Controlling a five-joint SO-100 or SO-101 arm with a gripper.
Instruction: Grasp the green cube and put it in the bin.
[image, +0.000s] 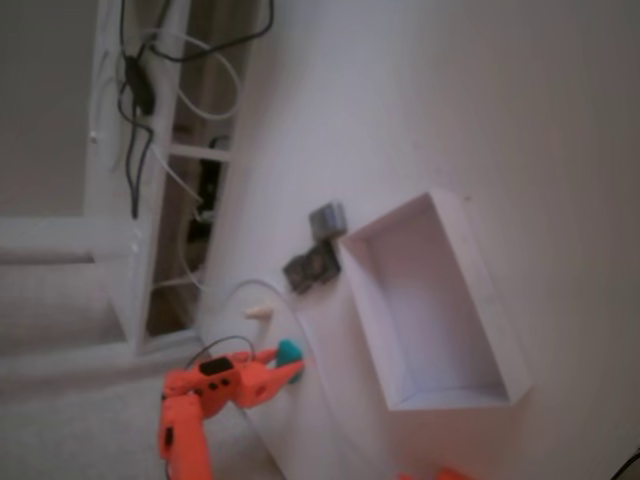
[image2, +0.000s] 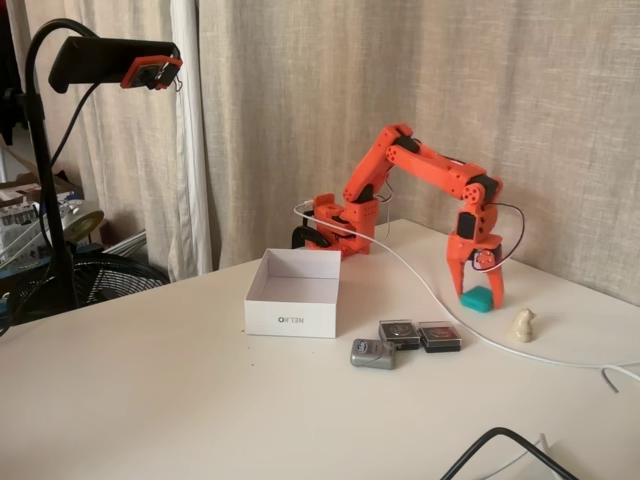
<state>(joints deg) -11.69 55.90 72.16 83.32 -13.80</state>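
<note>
The green cube (image2: 477, 299) (image: 288, 350) is a small teal block resting on the table at the right in a fixed view. My orange gripper (image2: 476, 290) (image: 285, 362) points down over it. Its fingers stand spread, one on each side of the cube, with a small gap showing on the cube's left. The cube sits on the tabletop, not lifted. The bin (image2: 293, 318) (image: 505, 345), a shallow white box, stands well to the left of the gripper in that view, and nothing shows inside it.
A grey block (image2: 372, 353) and two dark square pieces (image2: 400, 332) (image2: 438, 336) lie between bin and gripper. A cream figurine (image2: 522, 324) stands right of the cube. A white cable (image2: 420, 280) crosses the table. A camera stand (image2: 45, 200) rises at far left.
</note>
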